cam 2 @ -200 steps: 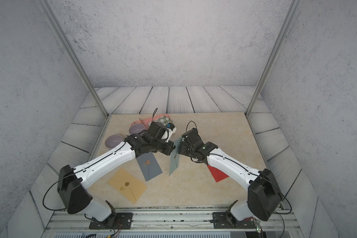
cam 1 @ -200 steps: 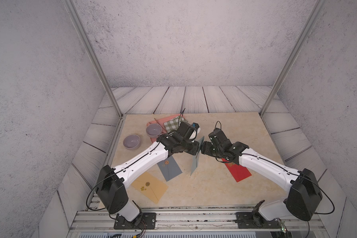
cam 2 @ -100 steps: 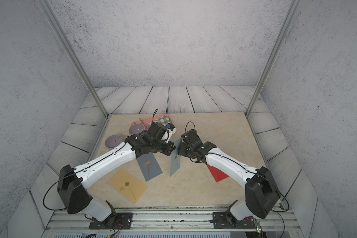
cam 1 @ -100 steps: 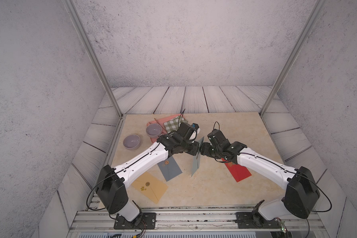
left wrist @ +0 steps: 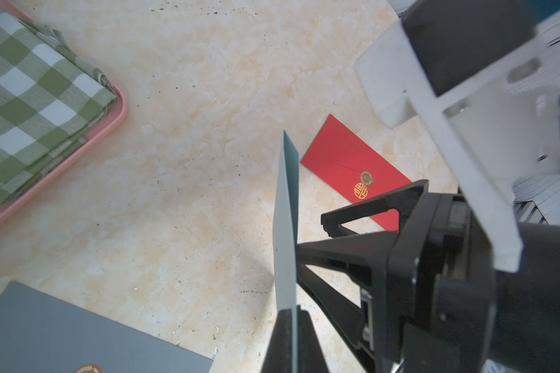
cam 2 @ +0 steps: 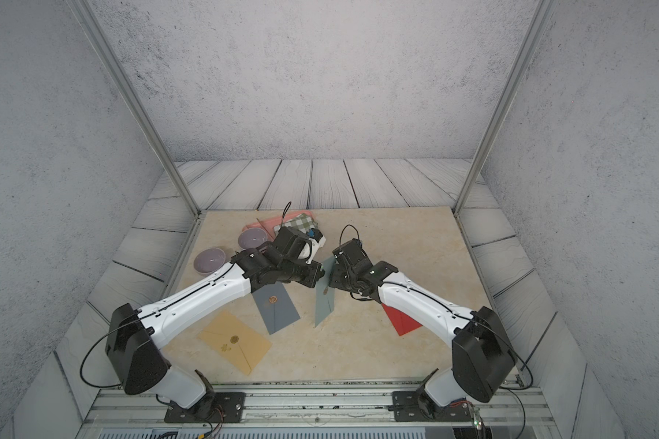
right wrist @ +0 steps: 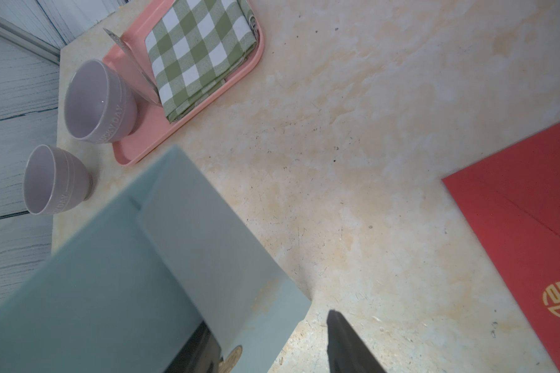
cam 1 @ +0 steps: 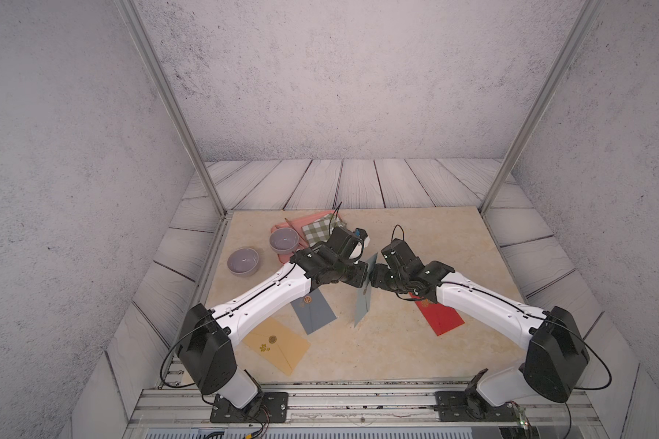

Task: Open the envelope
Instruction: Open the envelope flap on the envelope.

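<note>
On the beige stone-patterned table, the pale teal paper envelope stands on edge at the centre, long axis running far to near, between the two arms. The left gripper is clamped on its edge. The right gripper, jaws apart, sits just right of it, facing the flap side. The right wrist view shows the flap and round gold seal — the left wrist view sees the envelope edge-on.

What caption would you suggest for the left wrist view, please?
Left gripper pinches the teal envelope edge-on, the open right gripper at its face; red envelope lies beyond.
</note>
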Available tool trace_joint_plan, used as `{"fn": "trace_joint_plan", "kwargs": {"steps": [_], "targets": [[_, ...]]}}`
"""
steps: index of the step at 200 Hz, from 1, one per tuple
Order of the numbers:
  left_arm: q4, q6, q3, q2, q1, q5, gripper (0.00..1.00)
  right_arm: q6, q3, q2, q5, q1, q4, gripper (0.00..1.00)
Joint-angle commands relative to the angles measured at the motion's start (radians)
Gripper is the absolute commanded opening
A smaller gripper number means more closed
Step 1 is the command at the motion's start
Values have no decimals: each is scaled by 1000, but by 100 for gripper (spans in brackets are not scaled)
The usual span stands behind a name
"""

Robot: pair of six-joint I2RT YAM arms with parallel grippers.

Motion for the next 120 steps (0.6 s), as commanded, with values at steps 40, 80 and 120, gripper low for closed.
{"fn": "trace_joint_plan", "kwargs": {"steps": [40, 80, 120], "targets": [[44, -15, -19, -41, -8, 17, 0, -10, 20, 38, -11, 6, -27, 51], [52, -18, -24, -45, -8, 18, 0, -8, 21, 44, -26, 9, -27, 51], [55, -20, -26, -46, -8, 23, 0, -13, 24, 50, -45, 9, -21, 50]]}}
